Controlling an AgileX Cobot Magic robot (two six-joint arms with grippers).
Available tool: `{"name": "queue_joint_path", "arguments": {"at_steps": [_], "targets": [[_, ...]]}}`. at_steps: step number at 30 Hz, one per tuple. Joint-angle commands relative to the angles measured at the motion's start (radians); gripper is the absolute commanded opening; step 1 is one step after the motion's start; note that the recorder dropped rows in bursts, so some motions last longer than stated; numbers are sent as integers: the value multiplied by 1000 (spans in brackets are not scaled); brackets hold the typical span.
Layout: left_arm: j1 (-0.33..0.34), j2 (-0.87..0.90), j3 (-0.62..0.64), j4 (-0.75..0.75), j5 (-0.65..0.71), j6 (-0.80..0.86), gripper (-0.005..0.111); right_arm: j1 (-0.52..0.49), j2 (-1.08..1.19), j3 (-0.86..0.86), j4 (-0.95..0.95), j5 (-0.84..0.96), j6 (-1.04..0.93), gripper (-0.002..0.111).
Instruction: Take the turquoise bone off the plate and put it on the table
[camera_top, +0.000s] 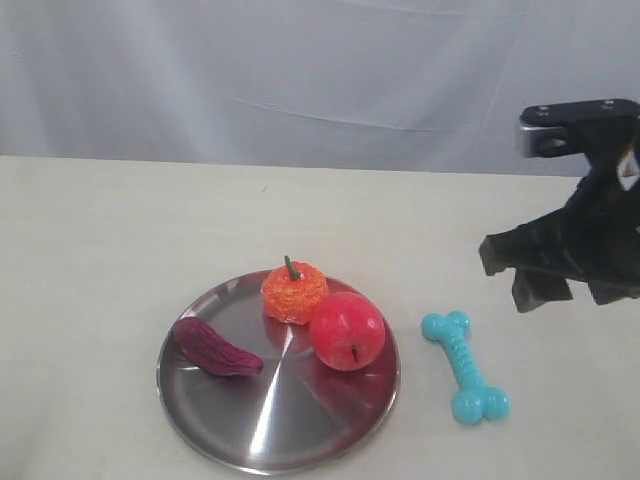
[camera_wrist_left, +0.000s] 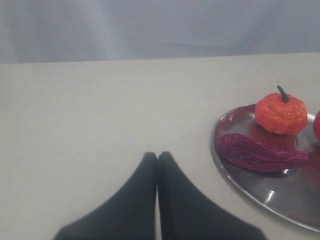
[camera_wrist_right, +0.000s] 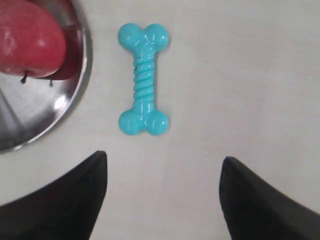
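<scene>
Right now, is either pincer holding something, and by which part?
Nothing is held. The right pincer is open, apart from the turquoise bone lying on the table beside the plate. The left pincer is shut and empty.

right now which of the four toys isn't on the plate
The turquoise bone: it lies on the table beside the plate, while the red apple, orange pumpkin and purple piece sit on it.

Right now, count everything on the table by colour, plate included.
Turquoise: 1, the bone, lying on the table beside the plate
Red: 1, the apple
Orange: 1, the small pumpkin
Purple: 1, the wrinkled piece
Silver: 1, the plate
Total: 5
</scene>
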Motion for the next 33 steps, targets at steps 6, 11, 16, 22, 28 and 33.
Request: {"name": "queue_joint_path", "arguments": {"at_steps": [6,11,16,22,28,33], "targets": [[-2,-1,3,1,-1,-1,0,269,-433,151,-7,129,135,61],[-2,-1,3,1,-1,-1,0,418,-631,257,-7,129,258,58],[-2,-1,3,1,-1,-1,0,475,-713,345,-7,129,273,43],[-2,-1,3,1,-1,-1,0,478,-728,355,-7,95,273,18],[-2,-1,3,1,-1,-1,0,478,-728,355,1,91,275,-1],[-2,-1,3,1,-1,-1,0,478,-728,355,-58,91,274,-1]]}}
